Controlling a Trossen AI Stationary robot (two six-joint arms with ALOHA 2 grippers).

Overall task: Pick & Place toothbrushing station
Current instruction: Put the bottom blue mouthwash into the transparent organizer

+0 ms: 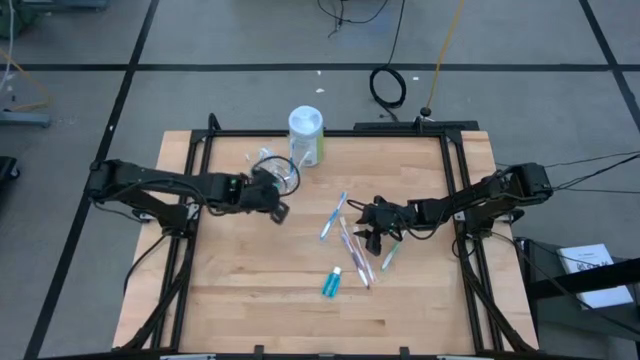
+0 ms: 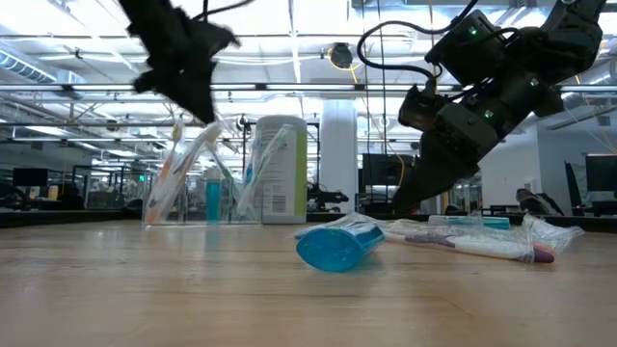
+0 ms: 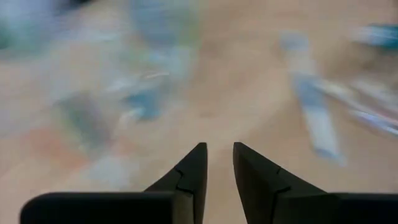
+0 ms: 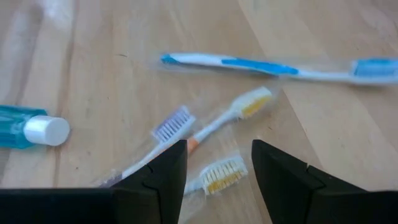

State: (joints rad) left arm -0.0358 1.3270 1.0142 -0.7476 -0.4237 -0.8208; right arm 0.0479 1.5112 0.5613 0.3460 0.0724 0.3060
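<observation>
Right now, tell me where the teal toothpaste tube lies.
In the high view the teal toothpaste tube lies on the table's front-centre, just left of the scattered toothbrushes and in front of the right pincer.

The left arm reaches in from its side with its wrist raised above the table and the left gripper point(image 3: 219, 168) showing only a narrow gap between its fingers — while the right arm stretches inward and angles down, the right gripper point(image 4: 219, 163) parted just over the tabletop.
</observation>
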